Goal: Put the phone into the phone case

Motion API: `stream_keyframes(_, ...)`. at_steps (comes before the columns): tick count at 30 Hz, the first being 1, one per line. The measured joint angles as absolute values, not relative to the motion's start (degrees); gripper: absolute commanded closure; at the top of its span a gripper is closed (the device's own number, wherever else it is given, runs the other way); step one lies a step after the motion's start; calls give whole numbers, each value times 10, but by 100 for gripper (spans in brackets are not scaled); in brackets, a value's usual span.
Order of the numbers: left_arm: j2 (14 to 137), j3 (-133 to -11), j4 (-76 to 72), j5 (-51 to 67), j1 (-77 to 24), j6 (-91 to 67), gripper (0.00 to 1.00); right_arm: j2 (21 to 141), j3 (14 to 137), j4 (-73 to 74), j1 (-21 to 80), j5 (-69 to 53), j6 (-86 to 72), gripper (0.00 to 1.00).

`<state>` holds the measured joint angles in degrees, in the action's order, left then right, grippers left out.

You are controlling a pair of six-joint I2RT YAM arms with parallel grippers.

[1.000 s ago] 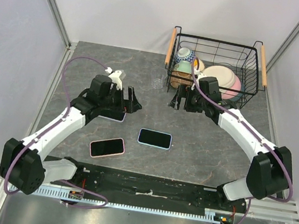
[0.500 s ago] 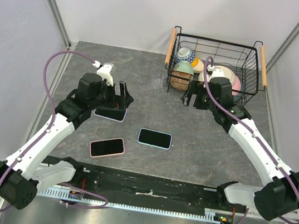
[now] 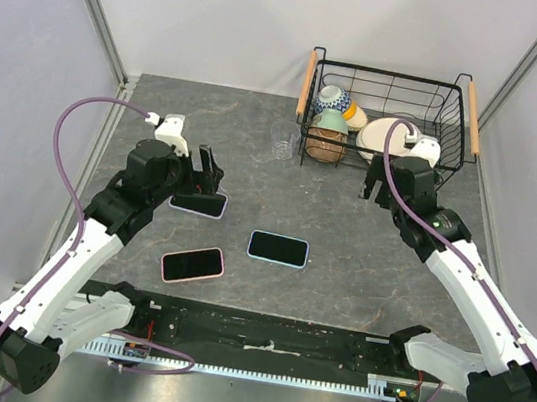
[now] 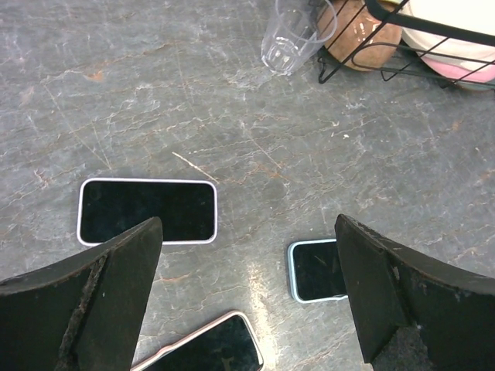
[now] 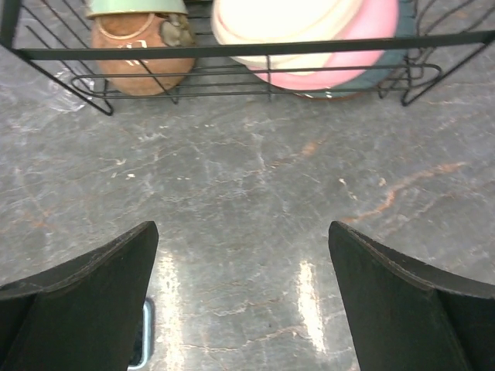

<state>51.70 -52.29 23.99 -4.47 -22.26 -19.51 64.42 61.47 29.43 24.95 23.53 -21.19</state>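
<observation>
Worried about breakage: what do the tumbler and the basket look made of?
Tumbler: clear, glossy glass or hard plastic; the tabletop shows through it. Basket: thin black wire, probably coated metal; its handles look like pale wood.

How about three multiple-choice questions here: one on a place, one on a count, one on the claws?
1. Where does the glass stand? A on the table beside the basket; B inside it; C on the floor.
2. How many phone-shaped slabs lie there? A one; B five; C three.
3. How are the claws? A left shut on a slab; B both open, empty; C right gripping the glass.
Answers: 1 A, it stands on bare stone by the basket's corner. 2 C, white-rimmed slab, blue-rimmed slab, pink-rimmed slab. 3 B, left claw and right claw gape with nothing between.
</observation>
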Motion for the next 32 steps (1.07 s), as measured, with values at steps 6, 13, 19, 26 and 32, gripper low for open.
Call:
stream_keyframes(6, 504, -499, 243, -61, -223, -195, 0, 613, 575, 318, 249, 287, -212, 2)
stream_keyframes(13, 483, -464, 244, -85, -223, -196, 0, 564, 532, 330, 249, 324, -216, 2)
stream_keyframes(19, 483, -444, 245, -101, -223, -196, 0, 478, 469, 296, 249, 350, -217, 2)
stream_keyframes(26, 482, -416, 240, -135, -223, -209, 0, 366, 345, 170, 249, 355, -198, 2)
stream_keyframes(32, 484, -381, 203, -167, -223, -241, 0, 344, 235, 26, 249, 365, -180, 2)
